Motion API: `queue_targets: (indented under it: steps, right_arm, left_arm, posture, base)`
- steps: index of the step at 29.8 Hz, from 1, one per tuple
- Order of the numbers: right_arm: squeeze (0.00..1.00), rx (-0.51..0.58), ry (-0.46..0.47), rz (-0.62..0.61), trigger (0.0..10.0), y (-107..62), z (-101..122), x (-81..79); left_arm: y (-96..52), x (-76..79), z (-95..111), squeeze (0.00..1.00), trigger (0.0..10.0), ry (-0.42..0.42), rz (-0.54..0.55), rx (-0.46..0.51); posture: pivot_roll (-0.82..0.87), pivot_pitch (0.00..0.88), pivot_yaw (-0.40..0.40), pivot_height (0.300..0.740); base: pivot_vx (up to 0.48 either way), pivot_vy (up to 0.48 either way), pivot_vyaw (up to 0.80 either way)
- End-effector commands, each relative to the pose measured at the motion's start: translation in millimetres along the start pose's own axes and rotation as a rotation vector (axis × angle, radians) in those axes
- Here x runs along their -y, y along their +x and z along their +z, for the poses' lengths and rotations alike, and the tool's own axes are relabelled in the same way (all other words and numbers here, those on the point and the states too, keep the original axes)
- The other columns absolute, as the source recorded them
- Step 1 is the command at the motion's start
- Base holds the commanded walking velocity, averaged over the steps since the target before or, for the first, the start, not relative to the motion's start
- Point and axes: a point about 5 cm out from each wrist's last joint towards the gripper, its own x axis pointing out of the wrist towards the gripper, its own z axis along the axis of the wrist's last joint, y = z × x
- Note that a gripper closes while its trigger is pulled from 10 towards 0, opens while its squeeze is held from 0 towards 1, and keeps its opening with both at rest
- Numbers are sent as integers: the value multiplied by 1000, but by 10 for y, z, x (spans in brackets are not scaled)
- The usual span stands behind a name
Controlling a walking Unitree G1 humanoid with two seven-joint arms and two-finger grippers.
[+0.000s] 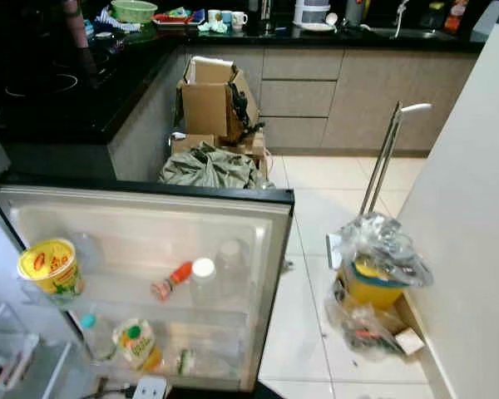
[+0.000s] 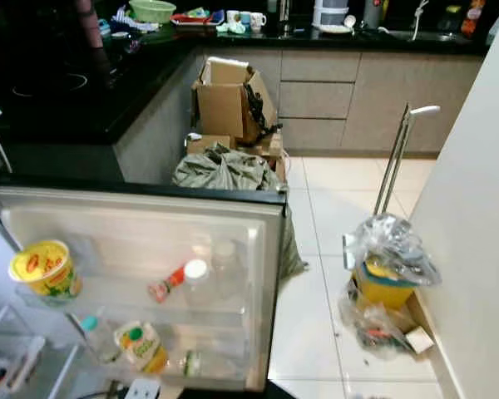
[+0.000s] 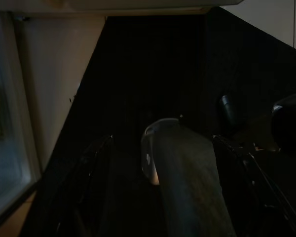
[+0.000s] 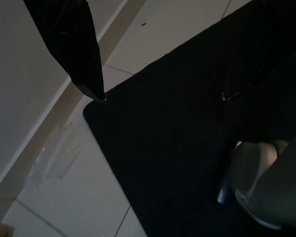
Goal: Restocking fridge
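The fridge door (image 1: 266,249) stands open at 6 o'clock, its shelves carrying a yellow tub (image 1: 50,268) and bottles (image 1: 204,278). Both tools are moving: the right tool (image 4: 158,94) spread above a black mat (image 4: 187,123); the left tool's (image 3: 160,187) state cannot be told. No item is held; the next move likely calls for fetching stock, perhaps from the bagged goods (image 1: 378,274) at 3 o'clock.

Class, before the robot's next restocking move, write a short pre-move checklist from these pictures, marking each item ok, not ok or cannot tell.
1. Fridge door open for loading: ok.
2. Free space on the door shelf beside the white-capped bottle: ok.
3. Yellow tub seated in the upper door shelf: ok.
4. Left gripper carrying an item: cannot tell, view too dark.
5. Right gripper free: ok, fingers spread over the black mat, nothing between them.
6. Floor path past the plastic-wrapped yellow bucket: ok.
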Motion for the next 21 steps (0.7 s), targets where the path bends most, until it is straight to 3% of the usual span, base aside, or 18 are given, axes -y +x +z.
queue_targets:
  steps: [1,21]
  right_arm:
    - [0,-2,-6,10,10000,0,-13,-11]
    - [0,-23,-26,41,10000,2,-81,-81]
  left_arm:
    - [-5,21,-60,0,10000,-22,2,-20]
    - [-15,34,-113,0,10000,-27,0,-26]
  posture:
    - [-76,11,-41,740]
    - [-57,17,-56,740]
  base:
    - [0,-405,0]
    - [0,-439,0]
